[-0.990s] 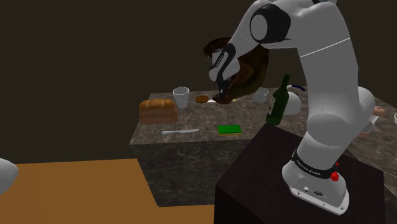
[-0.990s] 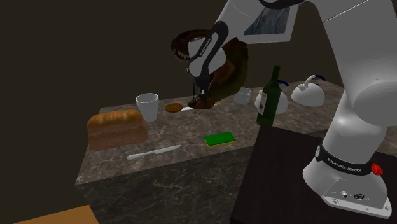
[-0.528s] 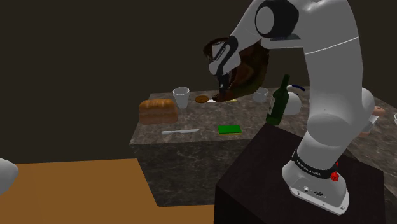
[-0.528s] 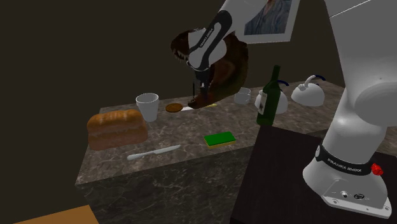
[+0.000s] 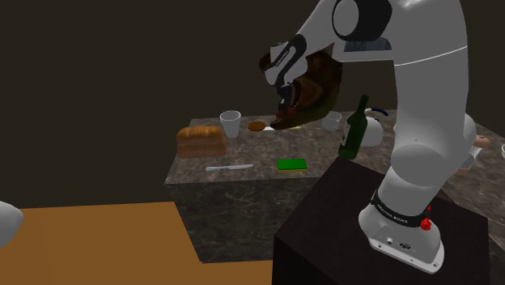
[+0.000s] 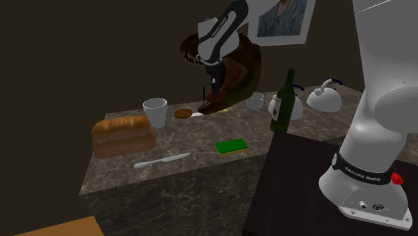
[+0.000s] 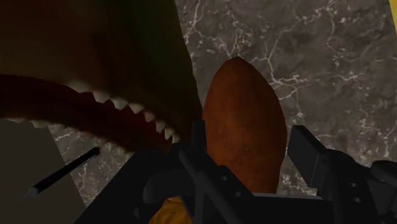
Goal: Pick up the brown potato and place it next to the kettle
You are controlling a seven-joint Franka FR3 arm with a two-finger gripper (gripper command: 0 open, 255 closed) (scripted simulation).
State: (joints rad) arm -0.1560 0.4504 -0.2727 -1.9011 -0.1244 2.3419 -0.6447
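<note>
Dim marble counter (image 6: 201, 134), the white arm (image 6: 375, 87) reaching over its far side.
The black gripper (image 6: 207, 96) holds the brown potato (image 6: 212, 106), before a big brown toothed shape (image 6: 240, 67); a white cup (image 6: 155, 112), bread loaf (image 6: 124, 135), knife (image 6: 161, 160), green sponge (image 6: 231, 145), green bottle (image 6: 284, 102) and white kettle (image 6: 323, 99) share the counter.

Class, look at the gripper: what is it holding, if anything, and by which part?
The brown potato, by its near end. The gripper is closed on the near end of the brown potato, with a strip of bare counter showing beside one finger.
</note>
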